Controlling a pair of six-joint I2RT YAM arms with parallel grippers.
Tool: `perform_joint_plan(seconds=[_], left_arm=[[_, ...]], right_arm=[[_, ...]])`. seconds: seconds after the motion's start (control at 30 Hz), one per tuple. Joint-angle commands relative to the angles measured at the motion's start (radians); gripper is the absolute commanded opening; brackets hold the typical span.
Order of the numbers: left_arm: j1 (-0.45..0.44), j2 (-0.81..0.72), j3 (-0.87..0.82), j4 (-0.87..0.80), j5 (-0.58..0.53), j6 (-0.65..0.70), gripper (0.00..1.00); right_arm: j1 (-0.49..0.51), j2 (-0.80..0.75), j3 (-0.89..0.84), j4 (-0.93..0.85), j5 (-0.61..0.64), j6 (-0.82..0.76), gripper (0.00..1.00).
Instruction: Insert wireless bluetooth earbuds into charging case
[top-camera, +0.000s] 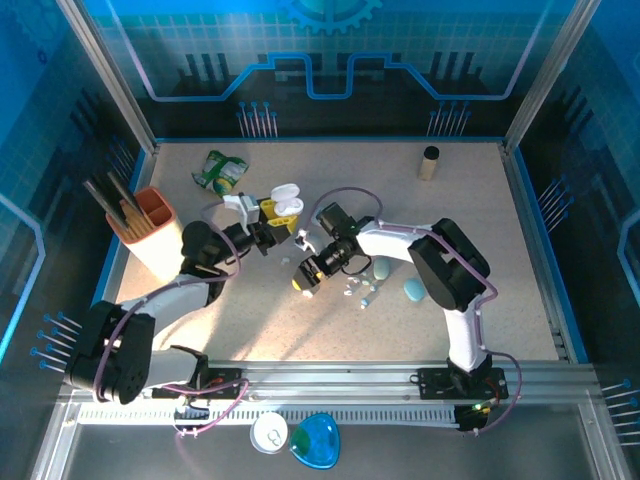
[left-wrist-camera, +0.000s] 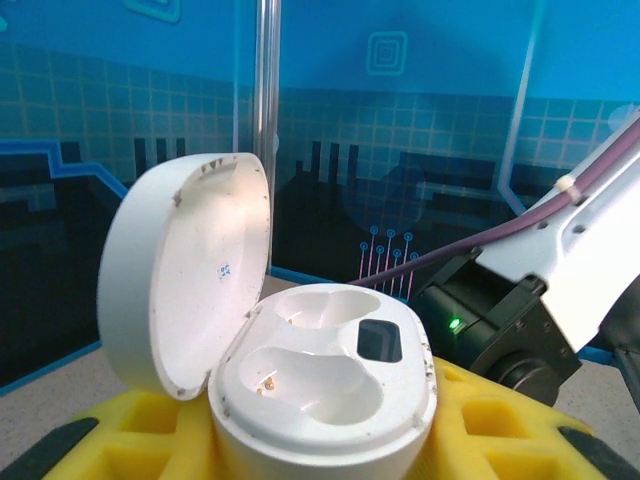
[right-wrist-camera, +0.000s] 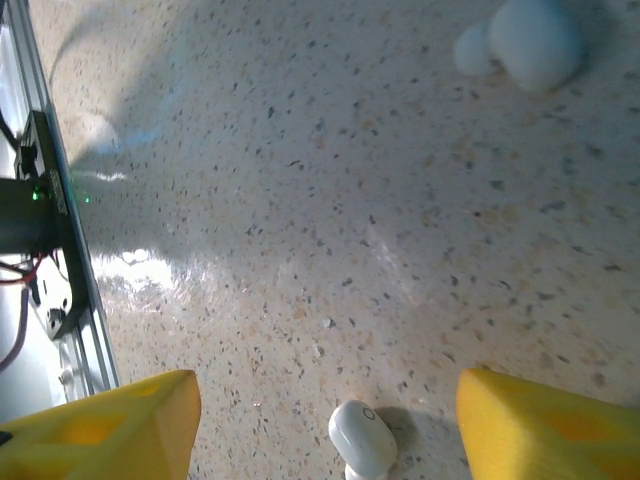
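My left gripper (top-camera: 272, 218) is shut on the white charging case (top-camera: 284, 204), held up with its lid (left-wrist-camera: 185, 270) swung open. In the left wrist view the case body (left-wrist-camera: 330, 380) sits between yellow pads (left-wrist-camera: 500, 420), and both sockets are empty. My right gripper (top-camera: 306, 274) hangs low over the table, open, with its yellow fingers (right-wrist-camera: 110, 430) spread wide. One white earbud (right-wrist-camera: 363, 438) lies on the table between them, touching neither. Several more tiny earbuds (top-camera: 356, 292) lie just right of that gripper.
Two teal pebble cases (top-camera: 382, 268) (top-camera: 413, 289) lie right of the earbuds. A pale rounded object (right-wrist-camera: 530, 40) sits at the far edge of the right wrist view. An orange holder (top-camera: 152, 222), a green packet (top-camera: 220, 172) and a brown cylinder (top-camera: 429, 162) stand further off.
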Motion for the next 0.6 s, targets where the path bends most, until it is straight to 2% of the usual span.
perform_joint_plan(seconds=[0.0,0.33,0.57], left_arm=[[0.008,-0.063,0.005,-0.012,0.024,0.001,0.34],[0.008,-0.14,-0.016,-0.113,0.025,0.053,0.35],[0.007,-0.133,-0.024,-0.1,0.029,0.046,0.35]], right_arm=[[0.023,0.037,0.047,-0.114,-0.048,-0.081,0.67],[0.05,0.04,0.034,-0.178,-0.028,-0.097,0.64],[0.051,0.018,-0.003,-0.155,-0.02,-0.081,0.56]])
